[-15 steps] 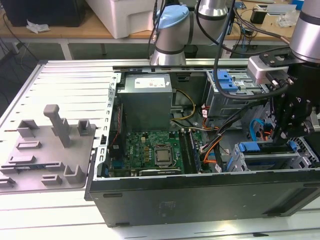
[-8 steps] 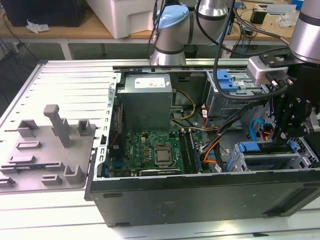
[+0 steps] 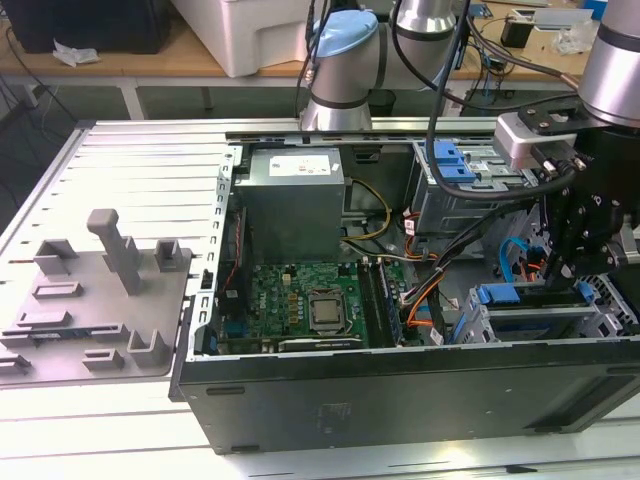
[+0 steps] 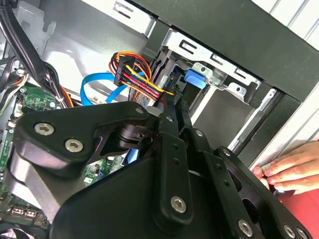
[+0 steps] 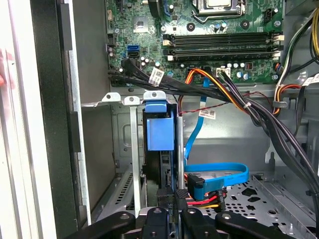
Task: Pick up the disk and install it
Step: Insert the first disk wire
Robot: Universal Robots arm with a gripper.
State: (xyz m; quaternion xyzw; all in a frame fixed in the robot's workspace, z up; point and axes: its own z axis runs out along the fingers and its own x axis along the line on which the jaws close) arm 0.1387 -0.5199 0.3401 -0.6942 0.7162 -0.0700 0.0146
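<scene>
The disk [image 3: 512, 296] stands on edge in the grey drive cage [image 3: 604, 306] at the front corner of the open computer case, on the exterior view's right. Its blue carrier bracket [image 5: 160, 132] faces up between the cage's metal rails. My gripper [image 3: 556, 268] reaches down into that cage. In the first wrist view my gripper [image 5: 172, 219] has its black fingers [image 5: 156, 217] close together, shut on the disk's thin edge. In the second wrist view my gripper [image 4: 172, 105] ends right by the disk's blue tab [image 4: 195, 79].
A blue data cable [image 5: 219, 174] and a coloured power cable bundle [image 4: 133, 74] lie beside the cage. The motherboard [image 3: 310, 305], the power-supply box [image 3: 295, 190] and a second cage with a blue latch [image 3: 450, 160] fill the case. A person's hand [image 4: 294, 169] is beyond the case's edge.
</scene>
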